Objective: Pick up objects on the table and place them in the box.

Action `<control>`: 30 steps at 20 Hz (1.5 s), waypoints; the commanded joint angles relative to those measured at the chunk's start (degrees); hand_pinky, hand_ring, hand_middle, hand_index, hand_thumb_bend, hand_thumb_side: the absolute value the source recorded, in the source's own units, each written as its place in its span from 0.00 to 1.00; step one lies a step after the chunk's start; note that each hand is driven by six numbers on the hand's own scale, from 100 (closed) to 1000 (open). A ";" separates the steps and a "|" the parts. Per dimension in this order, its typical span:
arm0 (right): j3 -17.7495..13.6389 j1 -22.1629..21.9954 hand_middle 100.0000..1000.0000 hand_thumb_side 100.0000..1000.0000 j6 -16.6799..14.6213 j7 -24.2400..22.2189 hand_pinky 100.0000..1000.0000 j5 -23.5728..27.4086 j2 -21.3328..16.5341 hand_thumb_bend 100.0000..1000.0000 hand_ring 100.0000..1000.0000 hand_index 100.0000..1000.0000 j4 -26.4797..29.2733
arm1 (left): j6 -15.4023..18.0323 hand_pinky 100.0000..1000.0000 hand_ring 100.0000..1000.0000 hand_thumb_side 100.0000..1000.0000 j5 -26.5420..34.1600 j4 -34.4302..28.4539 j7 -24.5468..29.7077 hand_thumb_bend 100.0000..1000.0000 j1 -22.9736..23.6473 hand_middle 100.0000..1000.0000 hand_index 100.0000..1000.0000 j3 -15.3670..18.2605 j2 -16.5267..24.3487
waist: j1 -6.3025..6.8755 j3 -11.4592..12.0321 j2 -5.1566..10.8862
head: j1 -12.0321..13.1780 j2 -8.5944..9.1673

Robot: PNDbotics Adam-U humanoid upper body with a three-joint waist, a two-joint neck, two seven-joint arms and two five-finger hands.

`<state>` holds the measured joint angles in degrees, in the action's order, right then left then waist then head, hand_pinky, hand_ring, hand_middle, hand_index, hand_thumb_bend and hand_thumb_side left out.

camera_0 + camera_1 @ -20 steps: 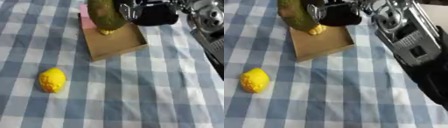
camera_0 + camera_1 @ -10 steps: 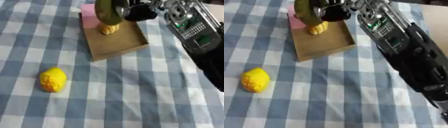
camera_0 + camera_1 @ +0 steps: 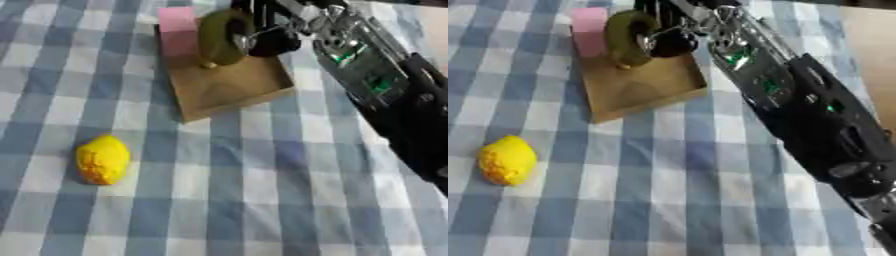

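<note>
A shallow brown cardboard box [image 3: 229, 87] lies at the top centre of the checked cloth. My right hand [image 3: 267, 35] reaches over it from the right, fingers curled round an olive-green rounded object [image 3: 220, 37] held upright above the box's far part. A small tan piece [image 3: 208, 64] shows just under the green object. A pink block [image 3: 178, 30] sits at the box's far left side. A yellow lemon-like object [image 3: 103, 159] lies on the cloth at the left, well apart from the box. My left hand shows in neither view.
The blue-and-white checked cloth [image 3: 262, 200] covers most of the table. My right forearm [image 3: 798, 110] runs diagonally from the lower right up to the box. A bare tan surface [image 3: 877, 45] shows beyond the cloth at the right edge.
My right arm has come lower, carrying the green object down over the box's far part. The view has hardly shifted, so the box sits about where it was.
</note>
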<state>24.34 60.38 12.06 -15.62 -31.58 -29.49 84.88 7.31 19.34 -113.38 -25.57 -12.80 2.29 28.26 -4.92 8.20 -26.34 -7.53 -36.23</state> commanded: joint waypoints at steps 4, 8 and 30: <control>-1.68 0.69 0.79 0.19 -0.52 -2.58 0.75 -3.99 -1.20 0.04 0.79 0.91 0.24 | 0.22 0.77 0.81 0.72 -0.21 -1.21 -0.11 0.37 -0.56 0.73 0.83 0.19 1.70 | 0.67 -0.15 1.39 | -0.13 -0.23; -2.85 0.37 0.81 0.13 0.35 -5.19 0.78 -8.47 -1.68 0.11 0.82 0.94 1.35 | 0.22 0.76 0.81 0.72 -0.17 -1.21 -0.13 0.37 -0.46 0.73 0.83 0.22 1.72 | 0.74 -0.40 1.65 | -0.01 -0.27; -15.21 -10.42 0.74 0.35 4.70 13.60 0.68 10.73 -16.19 0.00 0.70 0.86 29.66 | -7.56 0.86 0.82 0.54 -30.51 -1.21 9.93 0.67 -4.23 0.75 0.82 -3.31 24.74 | 2.09 -2.69 2.08 | 2.61 -1.15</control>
<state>10.85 49.41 17.53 -4.31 -22.32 -43.03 113.11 1.04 -6.76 -113.45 -17.89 -16.38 -0.67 48.16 -3.06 5.45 -25.78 -5.21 -36.84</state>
